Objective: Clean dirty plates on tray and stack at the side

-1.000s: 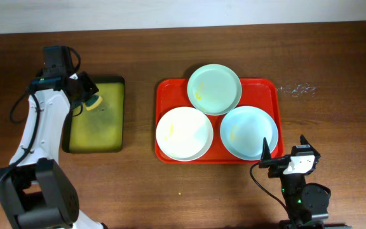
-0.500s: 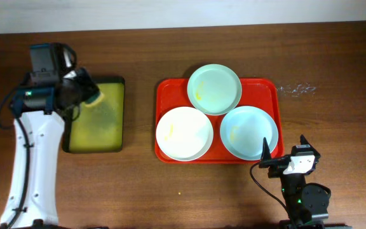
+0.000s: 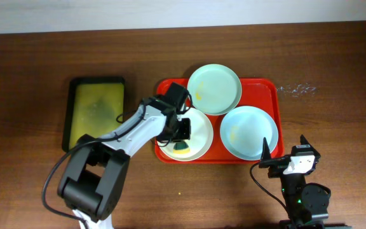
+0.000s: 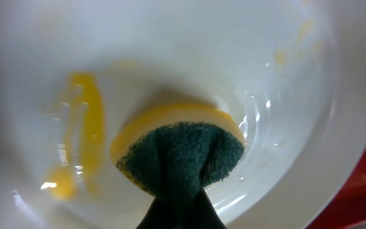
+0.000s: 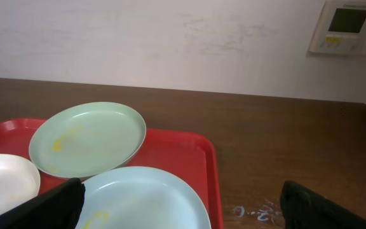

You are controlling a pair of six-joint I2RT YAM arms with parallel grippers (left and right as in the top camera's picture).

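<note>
left gripper (image 3: 182, 138) clamping yellow-green sponge (image 4: 180, 149), now arriving from far-left tray (image 3: 97, 114) onto round white plastic plate (image 3: 199, 124); about to release it; right gripper (image 3: 283, 149) gaping.

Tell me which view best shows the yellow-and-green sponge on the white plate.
Left wrist: the yellow foam sponge with dark green scrub pad fills the frame, against the round white plastic plate. Overhead shows just a green speck at the left gripper. Right wrist misses it.
</note>
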